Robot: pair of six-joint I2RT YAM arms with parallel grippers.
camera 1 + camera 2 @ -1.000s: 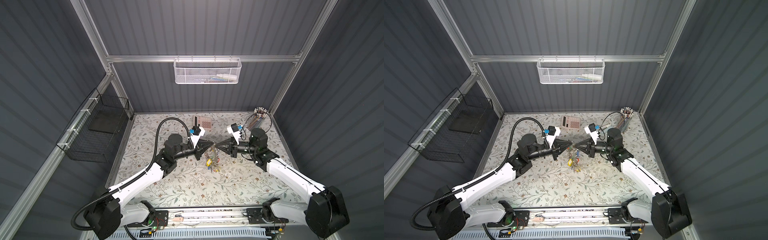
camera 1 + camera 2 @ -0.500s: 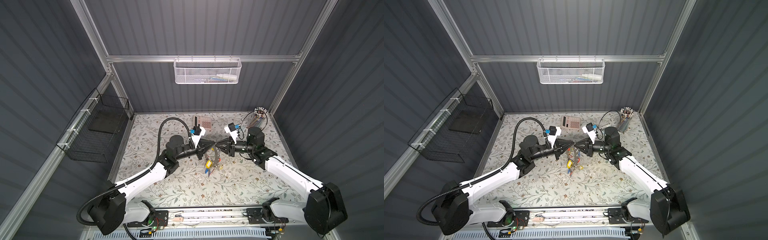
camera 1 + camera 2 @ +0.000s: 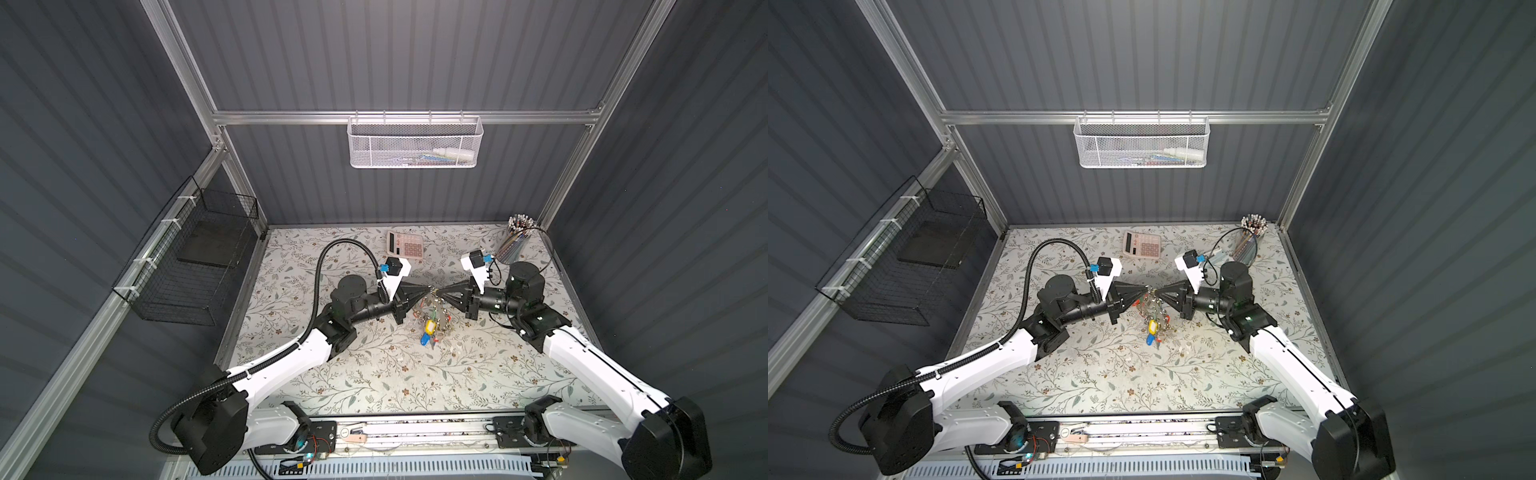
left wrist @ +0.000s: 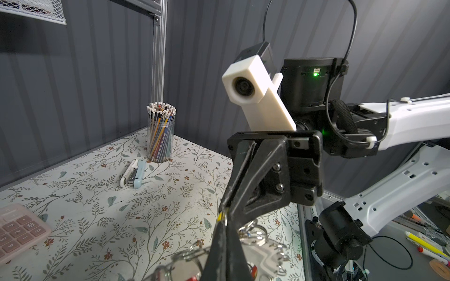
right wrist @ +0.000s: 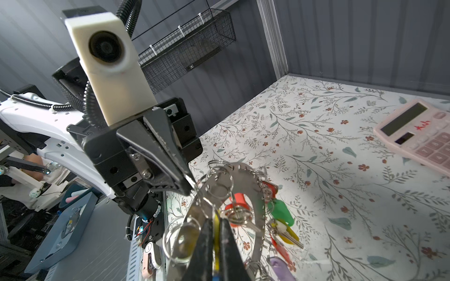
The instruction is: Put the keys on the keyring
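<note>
The left gripper (image 5: 188, 185) pinched the keyring (image 5: 243, 170) by its rim, hanging it above the table (image 3: 374, 374), likely to steady it; the right gripper (image 3: 441, 289) clamped the yellow key (image 5: 215, 243) at the ring, seemingly for threading.

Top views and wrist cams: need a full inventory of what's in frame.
keyring: 1, silver, upright between both grippers
keys: several, silver, with red, green, yellow, blue and purple tags, hanging from keyring
calculator: 1, pink, table back centre
pencil cup: 1, clear, back right corner
stapler: 1, white and pale blue, beside pencil cup
mesh basket: 1, white, back-wall rail
wire basket: 1, black, left wall
table: 1, floral cover
left gripper: 1, black, fingers shut on keyring edge
right gripper: 1, black, fingers shut at keyring, pinched item unclear
</note>
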